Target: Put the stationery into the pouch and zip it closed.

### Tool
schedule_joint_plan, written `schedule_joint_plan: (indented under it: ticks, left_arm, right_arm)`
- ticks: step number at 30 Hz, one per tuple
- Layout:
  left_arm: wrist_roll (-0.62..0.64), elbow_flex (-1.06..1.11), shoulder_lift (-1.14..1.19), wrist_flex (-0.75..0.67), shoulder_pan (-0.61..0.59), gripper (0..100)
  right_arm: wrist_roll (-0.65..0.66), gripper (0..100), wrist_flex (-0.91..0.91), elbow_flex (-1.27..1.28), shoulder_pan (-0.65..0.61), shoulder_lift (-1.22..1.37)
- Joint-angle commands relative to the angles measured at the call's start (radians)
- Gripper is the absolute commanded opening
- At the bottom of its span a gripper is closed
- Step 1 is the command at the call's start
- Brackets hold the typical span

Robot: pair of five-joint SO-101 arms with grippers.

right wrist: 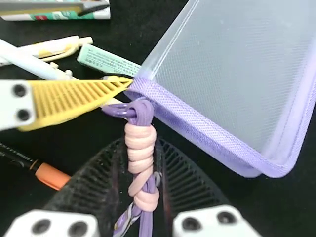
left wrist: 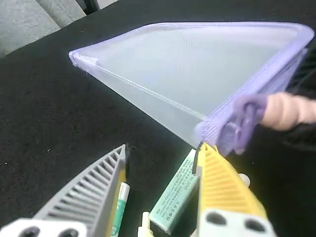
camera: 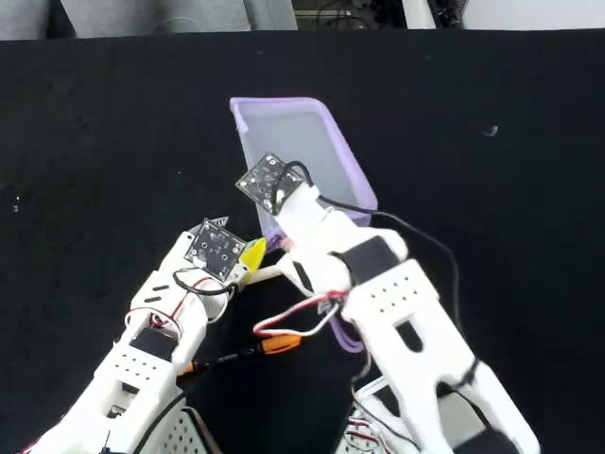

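Pouch (right wrist: 237,64) first, at its zip end. Your right gripper (right wrist: 139,148) has its black fingers (right wrist: 94,182) clamped on the pink coiled cord (right wrist: 140,170) tied to the purple zip slider (right wrist: 133,109). The slider sits at the pouch corner nearest the arms.

Your left gripper (left wrist: 163,148) stands with jaws apart, gripping nothing. Its yellow finger (right wrist: 74,96) has its tip touching that same corner, just beside the slider. Its grey finger (left wrist: 96,190) is well off the pouch.

The pouch is tilted over the black table (camera: 492,113), mid-table, with the right arm reaching over its raised near end.

Stationery is on the table, outside the pouch:
- A mint-green eraser (left wrist: 175,197) lies between your left jaws, close to the yellow finger.
- A green-and-white pen (left wrist: 118,207) lies by the grey finger.
- White pens (right wrist: 34,61) lie just beyond the yellow finger.
- An orange-collared black pen (camera: 269,347) lies near the arm bases, between both arms.

The yellow finger and the slider crowd the corner.
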Motion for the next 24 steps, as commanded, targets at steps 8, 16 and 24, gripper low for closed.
schedule_joint_plan:
  ticks: [8, 16, 24]
  left_arm:
    - [-0.003, 0.019, -0.026, 0.002, 0.008, 23]
    - [-0.002, 0.021, -0.026, 0.002, 0.041, 23]
    - [-0.002, 0.021, -0.028, 0.006, 0.002, 23]
  right_arm:
    - [-0.008, 1.1, 0.034, -0.05, -0.015, -0.093]
    - [-0.008, 1.1, -0.002, -0.035, -0.086, -0.064]
    - [-0.008, 1.1, -0.023, -0.031, -0.094, -0.058]
